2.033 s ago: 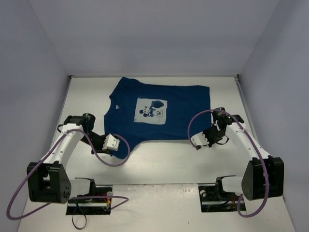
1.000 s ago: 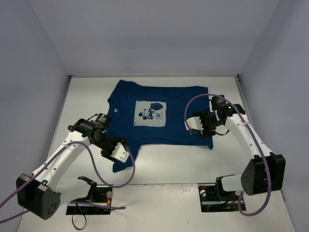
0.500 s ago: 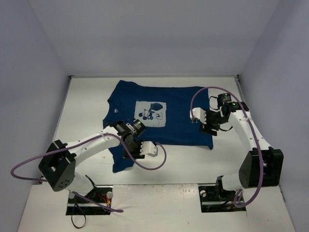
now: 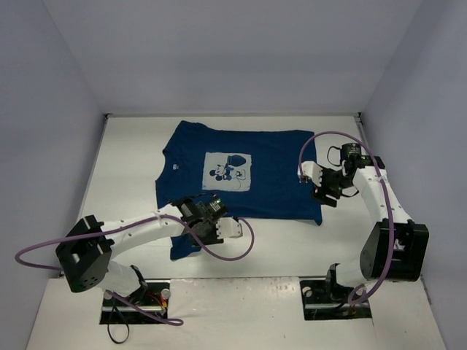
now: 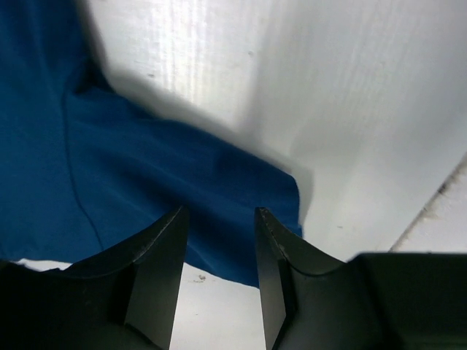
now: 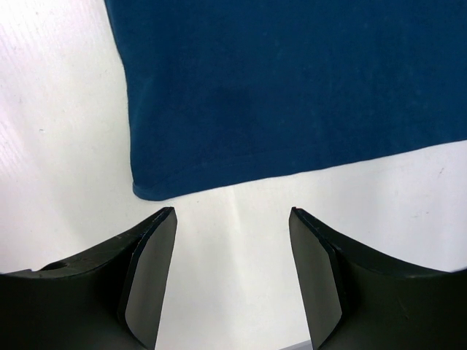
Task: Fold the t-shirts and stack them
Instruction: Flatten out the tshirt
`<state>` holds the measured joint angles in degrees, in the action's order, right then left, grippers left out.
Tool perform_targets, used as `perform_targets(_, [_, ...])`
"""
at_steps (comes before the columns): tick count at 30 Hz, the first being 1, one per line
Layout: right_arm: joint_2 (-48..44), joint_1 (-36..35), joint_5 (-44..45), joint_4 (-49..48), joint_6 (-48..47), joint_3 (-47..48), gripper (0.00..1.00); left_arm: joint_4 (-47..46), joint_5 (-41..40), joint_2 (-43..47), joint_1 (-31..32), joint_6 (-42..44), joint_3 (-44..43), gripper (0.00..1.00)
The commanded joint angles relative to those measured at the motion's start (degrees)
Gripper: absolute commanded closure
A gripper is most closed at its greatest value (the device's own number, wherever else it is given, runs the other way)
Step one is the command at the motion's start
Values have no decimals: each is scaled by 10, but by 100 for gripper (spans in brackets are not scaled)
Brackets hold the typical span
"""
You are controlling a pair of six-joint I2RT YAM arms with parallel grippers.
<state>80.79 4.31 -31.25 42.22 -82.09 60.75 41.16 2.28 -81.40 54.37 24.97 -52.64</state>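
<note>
Approach looks done: we see left tool (image 5: 219, 213) and right tool (image 6: 231, 211) swung in, both open at the t-shirt's (image 4: 270, 168) edges, grasp pending.

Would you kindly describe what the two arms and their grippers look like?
The left arm and right arm have white tubular links, black joint housings and a large black block at the shoulder. A purple cable loops along each. The left gripper and right gripper have white bodies and two dark, flat, tapering fingers.
</note>
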Motion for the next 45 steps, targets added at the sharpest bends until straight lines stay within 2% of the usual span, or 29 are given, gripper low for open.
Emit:
perform_targets(1, [-4, 13, 7, 8, -13, -12, 40, -44, -72, 21, 23, -54, -5, 60])
perform_targets(9, [3, 22, 19, 6, -30, -23, 40, -81, -136, -20, 91, -80, 8, 59])
perform_targets(13, [11, 26, 25, 6, -35, -17, 40, -85, -156, -50, 106, -87, 3, 53])
perform_targets(18, [19, 29, 22, 6, -38, -5, 41, -85, -165, -97, 104, -85, -1, 53])
perform_targets(22, [22, 34, 19, 6, -42, -4, 41, -88, -163, -112, 97, -77, 8, 64])
perform_targets(26, [28, 37, 17, 5, -48, 0, 42, -78, -145, -128, 65, -58, 12, 88])
perform_targets(27, [30, 37, 15, 6, -48, 2, 42, -72, -138, -128, 58, -56, 9, 91])
perform_targets(29, [33, 37, 13, 6, -48, 6, 42, -58, -118, -118, 50, -54, -1, 100])
perform_targets(33, [35, 37, 14, 6, -46, 9, 43, -24, -50, -70, 22, -47, -37, 100])
perform_targets(38, [35, 36, 17, 6, -49, 6, 43, 11, 56, 35, -16, -33, -73, 100])
perform_targets(41, [37, 35, 17, 6, -50, 4, 43, 14, 75, 106, -32, -26, -70, 100])
perform_targets(45, [42, 31, 17, 6, -49, 4, 44, 21, 86, 126, -79, 11, -47, 100])
